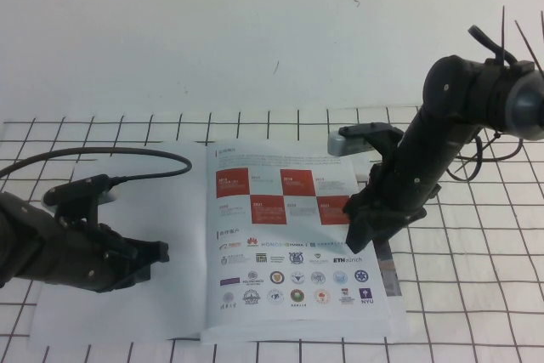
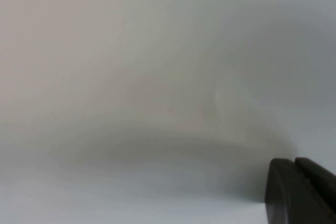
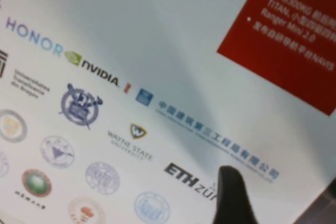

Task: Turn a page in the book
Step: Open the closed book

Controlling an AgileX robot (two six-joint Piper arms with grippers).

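Observation:
The book [image 1: 183, 295] lies open on the gridded table cloth. Its left side is a blank white sheet [image 1: 170, 201]. The page [image 1: 289, 235] with the red-and-white checker and rows of logos lies flat on the right; it fills the right wrist view [image 3: 131, 77]. My right gripper [image 1: 355, 225] is down at the page's right edge, beside the lower red square. In the right wrist view [image 3: 278, 195] one fingertip [image 3: 231, 198] is over the logos and the jaws stand apart. My left gripper [image 1: 161, 252] is low over the blank sheet, fingers [image 2: 299, 192] together.
A black cable [image 1: 127, 159] loops from the left arm over the cloth. The right arm's body [image 1: 442, 142] leans over the book's upper right corner. White wall stands behind the table.

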